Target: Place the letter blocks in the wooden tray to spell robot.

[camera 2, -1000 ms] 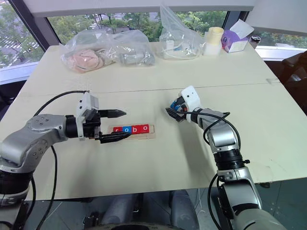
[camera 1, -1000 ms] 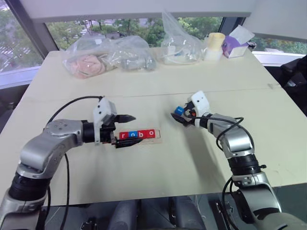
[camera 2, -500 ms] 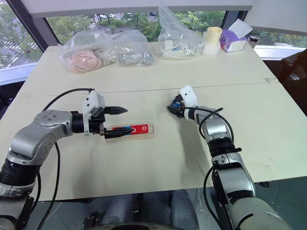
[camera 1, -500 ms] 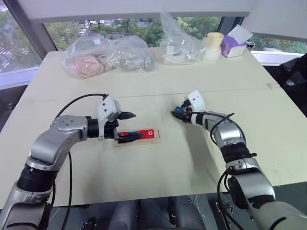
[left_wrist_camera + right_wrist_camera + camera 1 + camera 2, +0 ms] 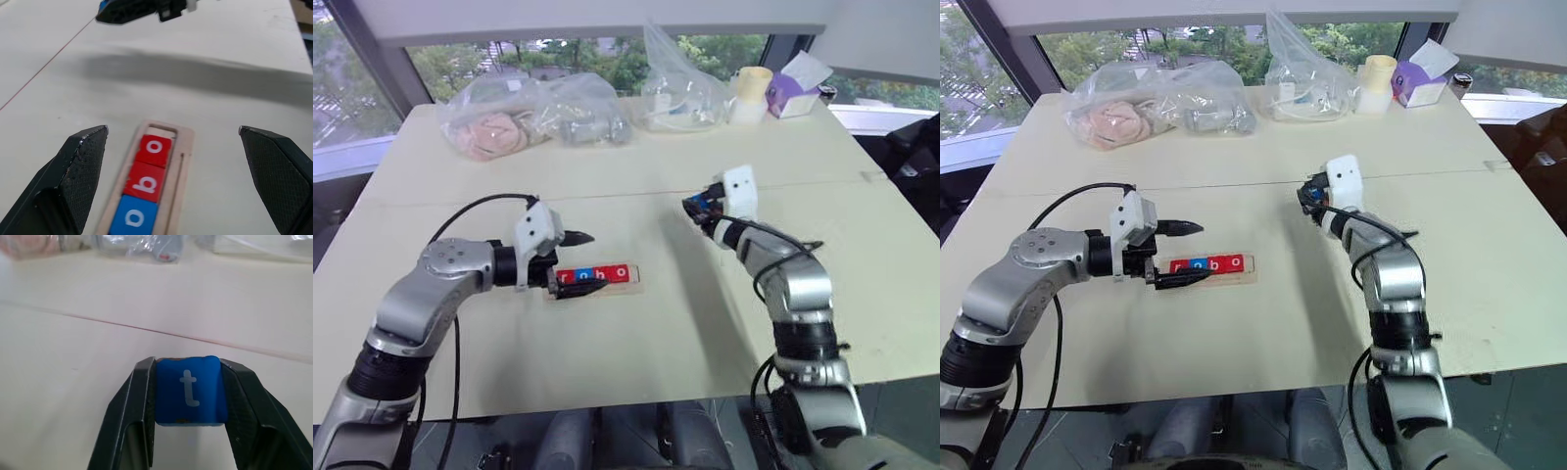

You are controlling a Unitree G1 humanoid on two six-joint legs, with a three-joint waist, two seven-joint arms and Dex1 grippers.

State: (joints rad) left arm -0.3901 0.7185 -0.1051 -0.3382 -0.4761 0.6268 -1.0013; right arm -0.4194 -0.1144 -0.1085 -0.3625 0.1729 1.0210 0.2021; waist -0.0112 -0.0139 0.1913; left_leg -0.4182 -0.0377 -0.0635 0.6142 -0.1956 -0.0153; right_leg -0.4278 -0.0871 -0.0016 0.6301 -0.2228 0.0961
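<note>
The right gripper (image 5: 188, 396) pinched the blue t block (image 5: 190, 390) above bare mid-table — well apart from the wooden tray (image 5: 633, 277). The left gripper (image 5: 584, 262) stood spread around the tray's left end; four blocks (image 5: 146, 186) filled it, one slot free at its right end.

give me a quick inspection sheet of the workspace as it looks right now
surface: pale table, a seam running across its middle
job's things: wooden tray holds four blocks, last slot bare; blue t block held above the table
clutter: plastic bags, paper cup and purple tissue box along the far edge
grippers: left gripper open astride the tray's near end; right gripper shut on the t block
cables: black cable looping over the left arm, another along the right arm
surroundings: windows with trees beyond
</note>
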